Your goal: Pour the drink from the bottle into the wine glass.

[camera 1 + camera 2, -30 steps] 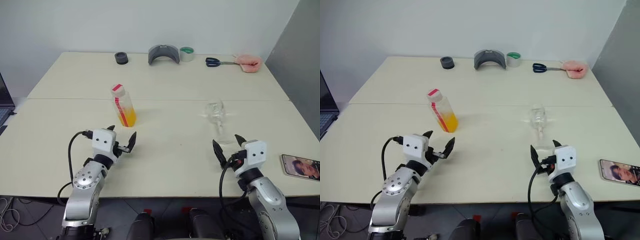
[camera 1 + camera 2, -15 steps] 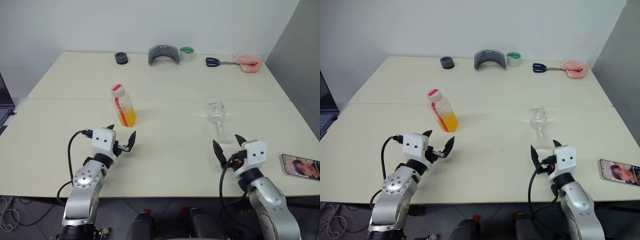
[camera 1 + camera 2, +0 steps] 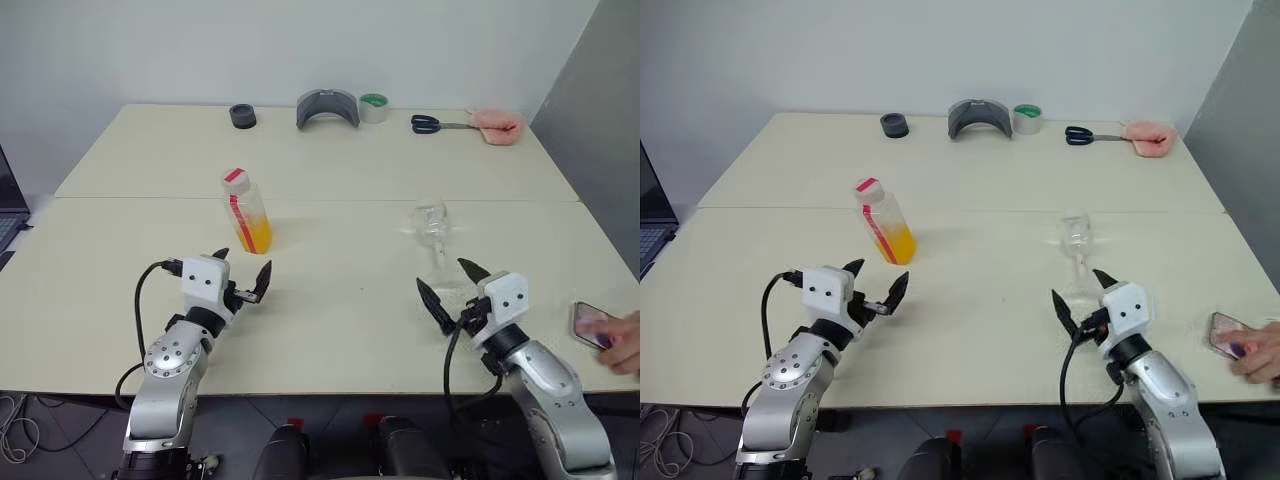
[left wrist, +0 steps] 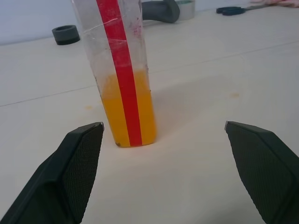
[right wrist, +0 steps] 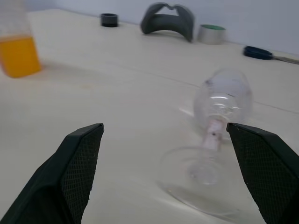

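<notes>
Both hands empty, fingers spread wide. Bottle (image 3: 247, 211) stood upright just ahead of left hand (image 3: 243, 283), drink (image 4: 127, 110) filling its lower part. Wine glass (image 3: 1076, 250) lying just ahead of right hand (image 3: 1081, 296), on its side, foot nearest it. Neither touched.

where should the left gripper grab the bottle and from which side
Grip the bottle around its lower body, where the drink sits, below the red cap. Come in level from the robot's side: it stands upright just ahead of the open left gripper, slightly off-centre between the fingers.
</notes>
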Action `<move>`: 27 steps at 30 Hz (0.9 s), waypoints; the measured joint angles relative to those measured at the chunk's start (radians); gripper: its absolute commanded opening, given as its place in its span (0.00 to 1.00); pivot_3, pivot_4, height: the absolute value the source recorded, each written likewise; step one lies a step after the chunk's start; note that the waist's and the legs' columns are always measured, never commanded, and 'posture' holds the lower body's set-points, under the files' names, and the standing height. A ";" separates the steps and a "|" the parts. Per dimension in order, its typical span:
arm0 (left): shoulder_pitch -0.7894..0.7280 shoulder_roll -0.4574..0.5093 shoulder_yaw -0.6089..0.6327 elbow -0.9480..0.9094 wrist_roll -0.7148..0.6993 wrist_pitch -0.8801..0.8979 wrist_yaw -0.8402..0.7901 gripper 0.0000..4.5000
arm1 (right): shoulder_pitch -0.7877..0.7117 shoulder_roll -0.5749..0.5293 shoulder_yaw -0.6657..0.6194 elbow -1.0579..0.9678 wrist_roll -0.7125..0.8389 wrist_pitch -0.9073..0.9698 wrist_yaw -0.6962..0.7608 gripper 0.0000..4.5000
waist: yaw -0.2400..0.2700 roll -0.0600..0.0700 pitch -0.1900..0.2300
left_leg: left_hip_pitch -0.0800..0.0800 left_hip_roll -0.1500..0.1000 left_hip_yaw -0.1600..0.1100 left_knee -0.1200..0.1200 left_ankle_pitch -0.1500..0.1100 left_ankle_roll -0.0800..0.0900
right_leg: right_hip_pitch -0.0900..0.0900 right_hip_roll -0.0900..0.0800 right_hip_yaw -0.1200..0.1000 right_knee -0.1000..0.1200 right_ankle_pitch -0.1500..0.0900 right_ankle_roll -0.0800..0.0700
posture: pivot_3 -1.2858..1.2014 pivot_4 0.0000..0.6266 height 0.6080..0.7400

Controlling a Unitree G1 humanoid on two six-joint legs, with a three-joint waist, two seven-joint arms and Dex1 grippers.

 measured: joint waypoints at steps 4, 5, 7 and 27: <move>-0.018 0.009 0.013 0.003 0.002 0.010 0.009 0.99 | -0.078 -0.087 -0.019 -0.066 0.112 0.090 0.088 1.00 | 0.000 0.000 0.000 | 0.000 0.000 -0.001 0.000 0.000 0.000 | 0.000 0.001 -0.001 0.000 0.000 0.000 | 0.52 0.24 1.00; -0.030 0.010 0.014 0.005 0.001 0.019 0.009 0.99 | -0.104 -0.102 -0.024 -0.084 0.145 0.120 0.101 1.00 | 0.000 0.000 0.000 | 0.000 0.000 -0.001 0.000 0.000 0.000 | 0.000 0.001 -0.001 0.000 0.000 0.000 | 0.52 0.24 1.00; -0.055 0.010 0.014 0.009 -0.004 0.033 0.006 0.99 | -0.153 -0.133 -0.025 -0.114 0.215 0.185 0.125 1.00 | 0.001 0.000 0.000 | -0.001 0.000 -0.002 0.001 0.000 0.000 | 0.000 0.001 -0.001 0.000 0.001 -0.001 | 0.52 0.24 1.00; -0.265 0.032 0.058 0.195 -0.030 0.067 0.001 0.99 | -0.275 -0.120 0.044 -0.094 0.293 0.295 0.150 1.00 | 0.001 0.000 0.000 | -0.001 0.000 -0.003 0.001 0.000 0.000 | 0.000 0.001 -0.002 0.000 0.001 -0.001 | 0.52 0.24 1.00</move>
